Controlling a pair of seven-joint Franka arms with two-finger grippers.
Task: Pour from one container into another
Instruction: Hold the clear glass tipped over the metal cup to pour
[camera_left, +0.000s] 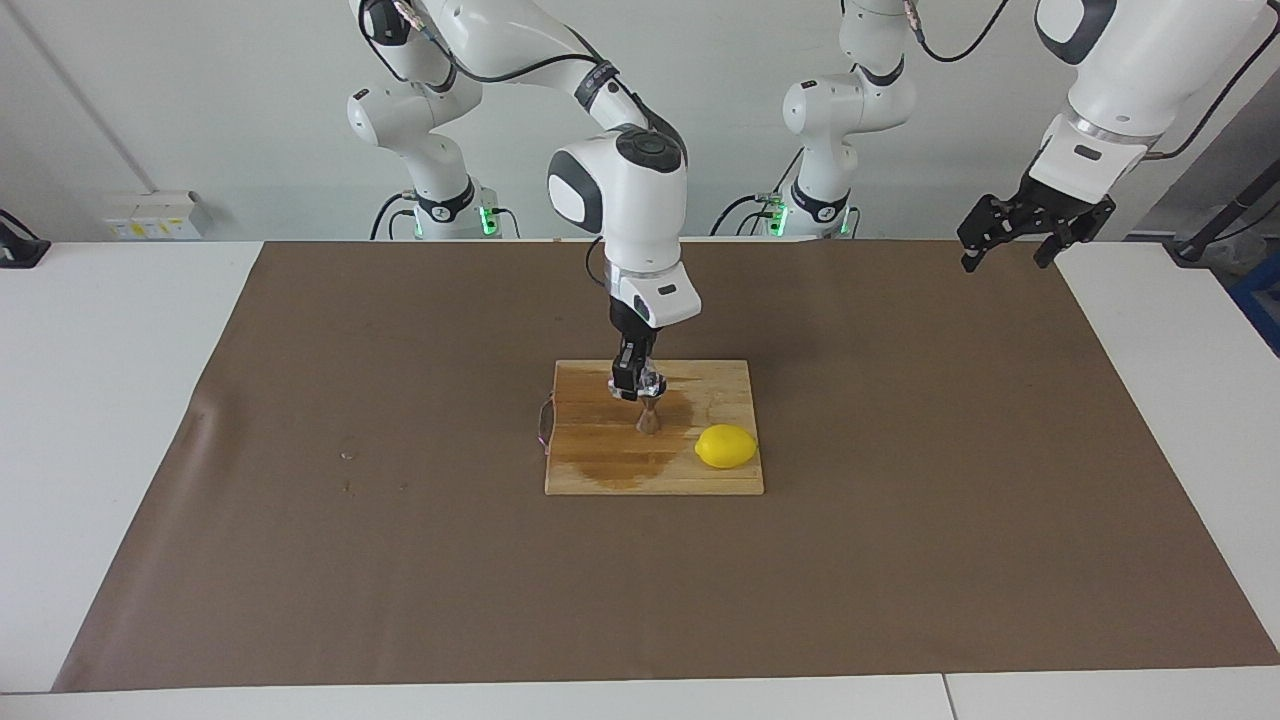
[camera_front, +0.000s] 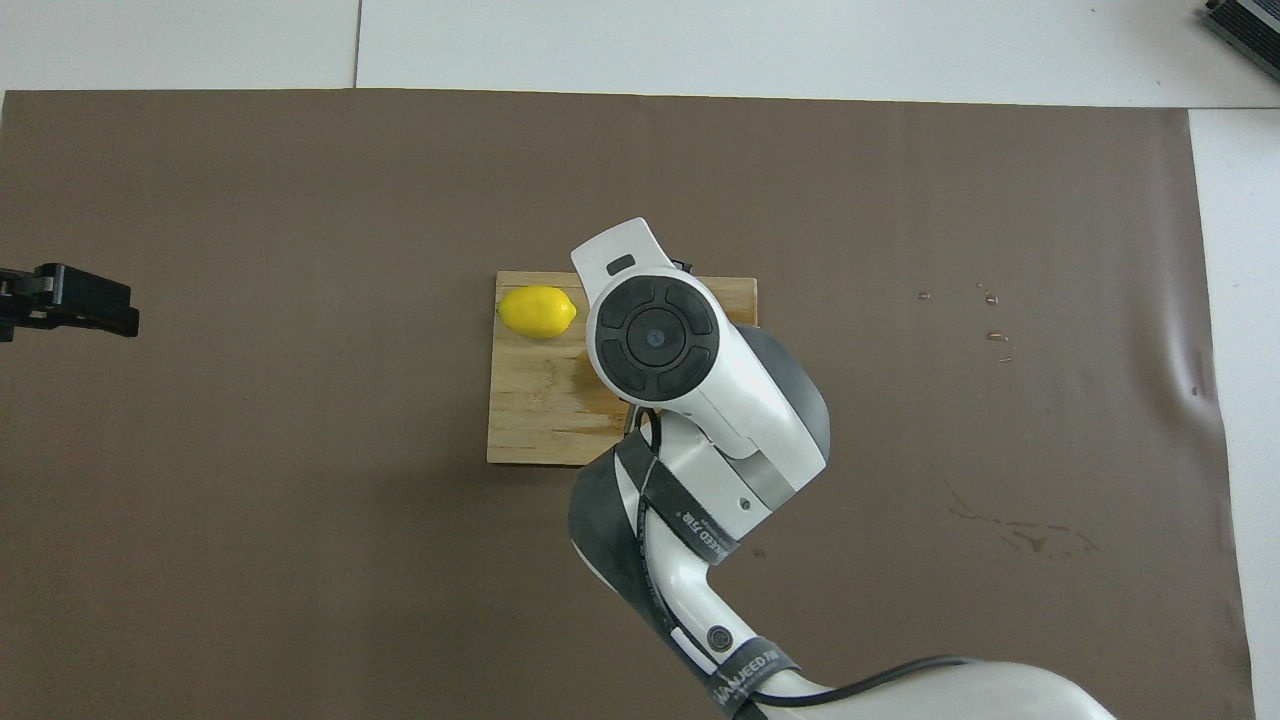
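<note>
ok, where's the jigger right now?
In the facing view the jigger stands upright on the wooden board, beside the lemon, directly under the glass vessel held by the right end effector.

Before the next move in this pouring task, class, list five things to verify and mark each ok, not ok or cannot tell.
1. Right claw shut on the clear glass vessel: ok.
2. Glass vessel held above the steel jigger: ok.
3. Jigger upright on the wooden cutting board: ok.
4. Board dry: not ok, a dark wet stain spreads around the jigger.
5. Liquid left in the vessel: cannot tell.
6. Lemon and left claw clear of the pour: ok; the lemon lies beside the jigger, apart, and the open left claw waits at its own end of the table.
</note>
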